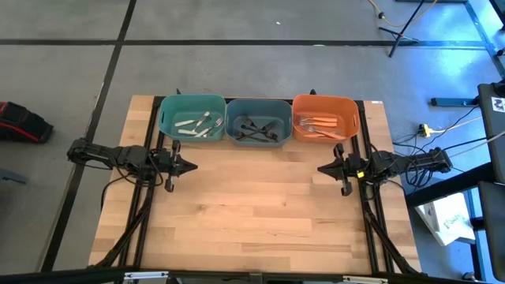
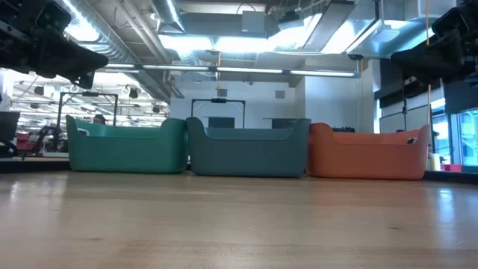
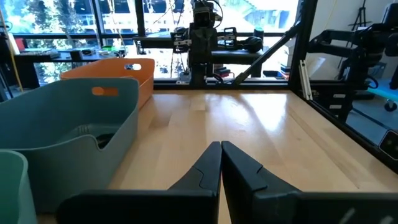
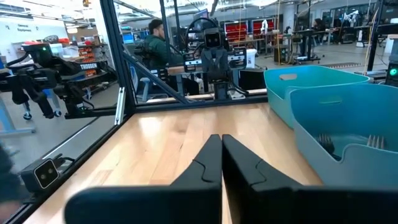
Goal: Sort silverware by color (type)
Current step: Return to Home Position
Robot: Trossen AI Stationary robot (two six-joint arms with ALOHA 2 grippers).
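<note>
Three bins stand in a row at the table's far edge. The teal bin [image 1: 192, 117] holds white-handled forks [image 1: 199, 125]. The grey-blue bin [image 1: 259, 121] holds black-handled forks [image 1: 256, 130]. The orange bin [image 1: 326, 117] holds orange-handled forks [image 1: 318, 128]. My left gripper [image 1: 192, 166] hovers shut and empty near the table's left edge, pointing right [image 3: 221, 149]. My right gripper [image 1: 322, 168] hovers shut and empty near the right edge, pointing left [image 4: 221, 140]. Both stay clear of the bins.
The bare wooden tabletop [image 1: 260, 209] stretches between and in front of both grippers. Black frame rails [image 1: 371, 225] run along the table's left and right sides. A person [image 4: 155, 46] sits in the room beyond the table.
</note>
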